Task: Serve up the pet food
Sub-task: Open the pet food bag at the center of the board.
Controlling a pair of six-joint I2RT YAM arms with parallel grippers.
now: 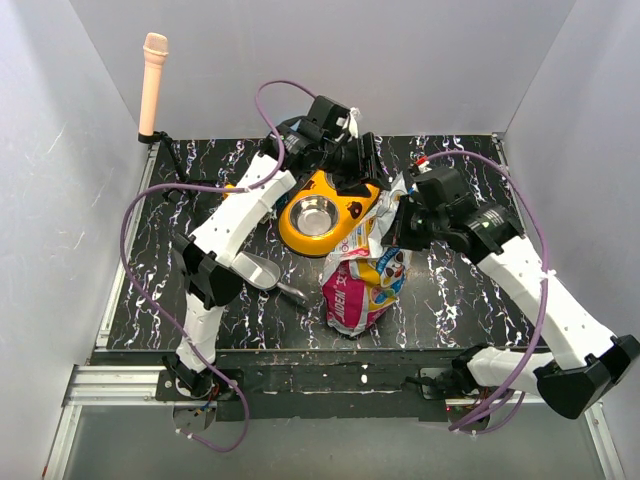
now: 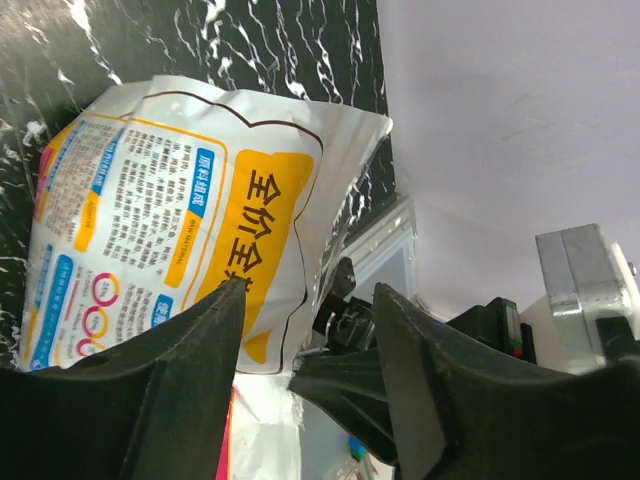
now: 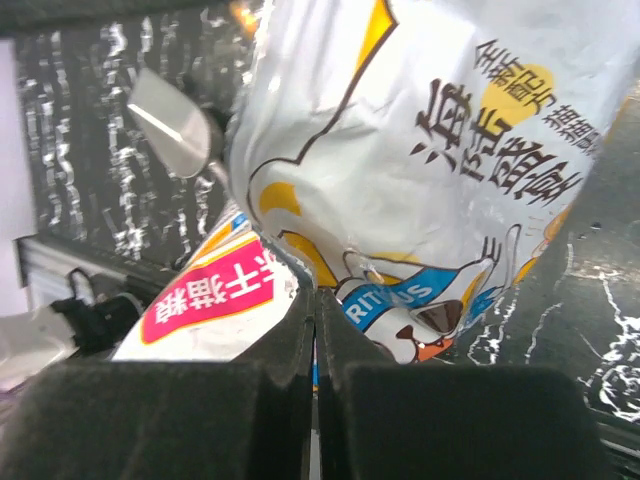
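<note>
The pet food is hidden; no kibble shows in any view. A white, blue and pink foil bag (image 1: 362, 280) stands on the dark marbled table (image 1: 470, 290), just in front of the yellow double bowl (image 1: 352, 212). My right gripper (image 1: 403, 218) is shut on the bag's (image 3: 420, 150) top edge, with the foil pinched between its fingers (image 3: 300, 330). My left gripper (image 1: 366, 165) hovers at the bag's far side, over the bowl. Its jaws stand open, and the bag's (image 2: 180, 200) edge lies just beyond the fingertips (image 2: 225, 310).
A metal scoop (image 1: 262, 272) lies on the table left of the bag, also seen in the right wrist view (image 3: 168, 130). Two steel inserts sit in the yellow bowl. A beige rod on a stand (image 1: 153, 85) rises at the back left corner. White walls enclose the table.
</note>
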